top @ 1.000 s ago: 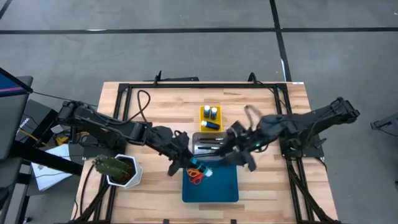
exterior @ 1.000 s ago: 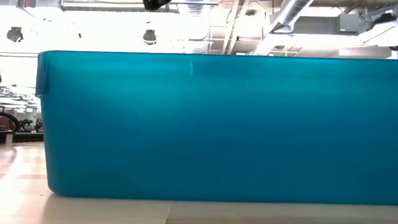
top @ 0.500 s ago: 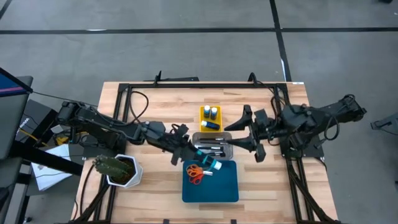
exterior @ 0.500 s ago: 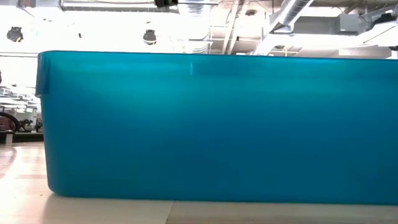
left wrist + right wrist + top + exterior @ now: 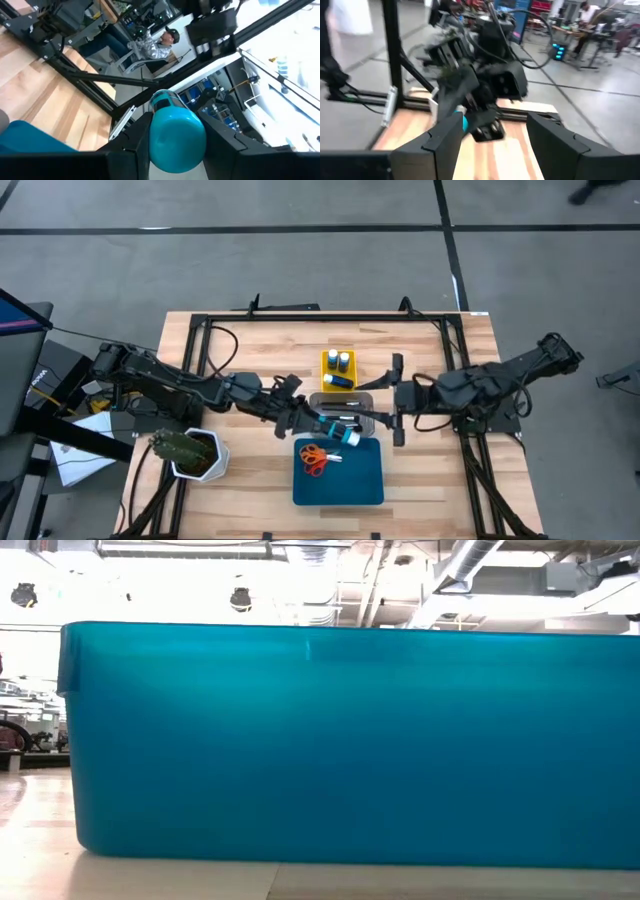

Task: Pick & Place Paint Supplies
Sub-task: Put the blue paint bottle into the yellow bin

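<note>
Blue bottle [image 5: 176,134] in left claw [image 5: 335,430]

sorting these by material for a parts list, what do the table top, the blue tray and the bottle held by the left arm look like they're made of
Table top: looks like light wood, pale planks with visible grain and seams.
Blue tray: probably plastic, a smooth teal wall that looks slightly translucent in the low view.
Bottle: likely plastic, a smooth rounded blue body with a soft sheen, held in the left gripper.

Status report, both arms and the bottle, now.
Left gripper shut on blue bottle, above the blue tray's far edge. Right gripper open, empty, beside the grey tray. Scissors in blue tray. Nothing blocking.
</note>
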`<state>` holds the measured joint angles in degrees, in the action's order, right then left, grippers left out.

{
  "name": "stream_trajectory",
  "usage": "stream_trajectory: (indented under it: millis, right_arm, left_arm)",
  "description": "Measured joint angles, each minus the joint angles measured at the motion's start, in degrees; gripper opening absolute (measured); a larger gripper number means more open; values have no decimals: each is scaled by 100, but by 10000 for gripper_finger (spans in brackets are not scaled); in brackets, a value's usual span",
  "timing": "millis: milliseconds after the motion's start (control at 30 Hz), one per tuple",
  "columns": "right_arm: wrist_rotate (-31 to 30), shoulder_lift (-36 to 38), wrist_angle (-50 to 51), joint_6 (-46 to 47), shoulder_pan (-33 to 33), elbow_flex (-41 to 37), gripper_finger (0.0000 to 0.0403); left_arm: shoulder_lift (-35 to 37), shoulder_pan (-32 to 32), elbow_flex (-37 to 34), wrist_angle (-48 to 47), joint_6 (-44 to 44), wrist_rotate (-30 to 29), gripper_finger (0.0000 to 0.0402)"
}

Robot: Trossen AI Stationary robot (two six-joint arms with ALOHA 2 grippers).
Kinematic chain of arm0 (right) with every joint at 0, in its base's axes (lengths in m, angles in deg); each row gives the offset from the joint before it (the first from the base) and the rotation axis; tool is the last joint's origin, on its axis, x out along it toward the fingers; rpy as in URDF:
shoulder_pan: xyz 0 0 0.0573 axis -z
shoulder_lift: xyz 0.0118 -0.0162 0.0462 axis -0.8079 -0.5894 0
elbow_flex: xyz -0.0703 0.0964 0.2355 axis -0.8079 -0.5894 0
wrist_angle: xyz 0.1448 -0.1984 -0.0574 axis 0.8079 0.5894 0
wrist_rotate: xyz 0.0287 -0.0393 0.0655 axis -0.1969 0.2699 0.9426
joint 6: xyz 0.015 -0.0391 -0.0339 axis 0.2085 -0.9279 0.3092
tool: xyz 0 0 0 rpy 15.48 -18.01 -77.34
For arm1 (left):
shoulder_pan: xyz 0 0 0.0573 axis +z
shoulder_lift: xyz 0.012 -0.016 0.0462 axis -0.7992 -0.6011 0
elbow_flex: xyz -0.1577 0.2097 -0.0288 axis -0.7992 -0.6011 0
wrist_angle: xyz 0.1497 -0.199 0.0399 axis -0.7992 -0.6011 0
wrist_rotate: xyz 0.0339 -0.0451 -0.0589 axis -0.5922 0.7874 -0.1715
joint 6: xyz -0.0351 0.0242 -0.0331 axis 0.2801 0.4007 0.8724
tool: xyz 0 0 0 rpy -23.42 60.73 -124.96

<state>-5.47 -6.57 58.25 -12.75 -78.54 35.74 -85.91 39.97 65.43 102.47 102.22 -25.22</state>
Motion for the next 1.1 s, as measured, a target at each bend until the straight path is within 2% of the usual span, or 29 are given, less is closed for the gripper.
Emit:
stream_trajectory:
  millis: [200, 500, 733, 1100]
  right_arm:
    - [-317, 0, 122, -207, -204, 0, 217]
    - [-940, 0, 101, -549, -463, 0, 217]
    - [-1408, 0, 107, -732, -539, 0, 217]
    - [-1416, 0, 105, -761, -478, 0, 217]
  left_arm:
    - [0, 16, 0, 54, 184, -421, 129]
    - [0, 253, 0, 306, 929, -1260, 128]
    - [0, 327, 3, 940, 1070, -1319, 127]
    - [0, 293, 4, 1222, 1063, -1361, 127]
